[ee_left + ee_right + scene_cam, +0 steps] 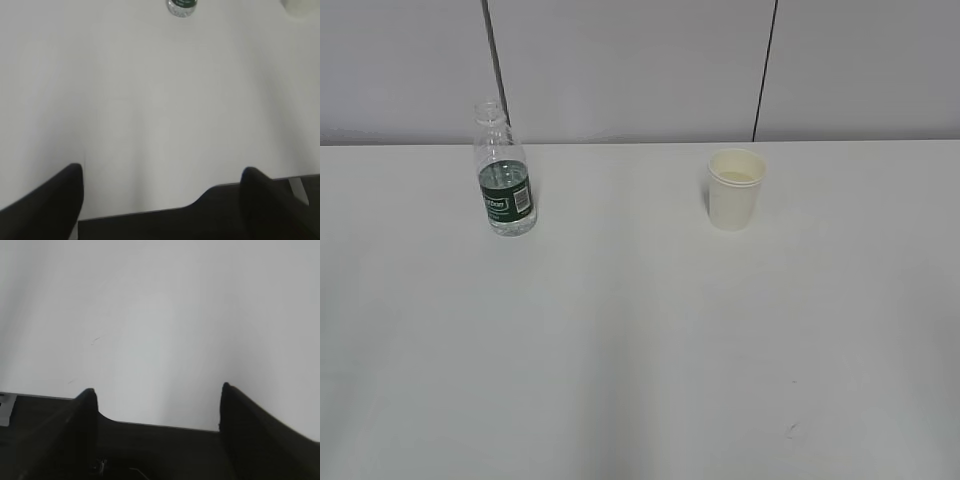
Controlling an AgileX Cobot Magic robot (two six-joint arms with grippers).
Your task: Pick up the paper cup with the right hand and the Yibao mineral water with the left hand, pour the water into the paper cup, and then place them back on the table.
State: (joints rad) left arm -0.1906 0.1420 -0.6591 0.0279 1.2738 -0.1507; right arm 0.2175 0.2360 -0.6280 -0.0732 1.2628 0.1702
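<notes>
Left gripper (162, 200): your black jaws are spread and empty, high over the white counter (640, 350).
Bottle: the small clear, green-labelled, uncapped plastic water bottle (505, 175) stands far ahead of this gripper; clip it while closing in and it tips and spills.
Right gripper (157, 425): spread, empty.
Cup: the cream paper cup (735, 188) is outside this gripper's view; squeeze hard and it could crush.
</notes>
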